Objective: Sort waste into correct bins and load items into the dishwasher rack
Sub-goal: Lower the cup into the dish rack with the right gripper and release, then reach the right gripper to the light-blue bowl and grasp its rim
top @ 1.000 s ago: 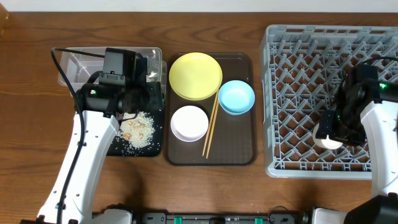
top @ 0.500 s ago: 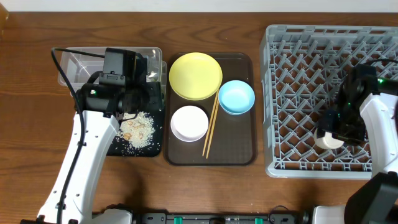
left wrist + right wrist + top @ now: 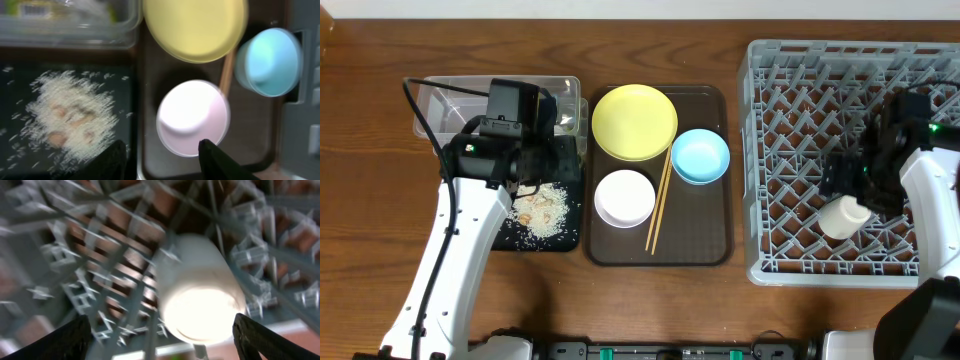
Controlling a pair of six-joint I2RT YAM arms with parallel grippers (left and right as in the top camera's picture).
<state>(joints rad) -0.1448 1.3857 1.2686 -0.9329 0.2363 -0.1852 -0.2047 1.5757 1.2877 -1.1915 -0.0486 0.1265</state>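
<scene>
Cup (image 3: 197,297) lies tilted among pegs of the rack (image 3: 790,120), probably to drain; right gripper (image 3: 161,330) spread wide, clear of it; left gripper (image 3: 161,146) parted, holding nothing.

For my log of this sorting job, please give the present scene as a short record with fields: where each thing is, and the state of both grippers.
rack: cup, lying tilted among the pegs
brown tray: yellow plate, blue bowl, white bowl, chopsticks
black tray: rice scraps
clear tub: wrapper
left gripper: open, empty
right gripper: open, above the cup
</scene>
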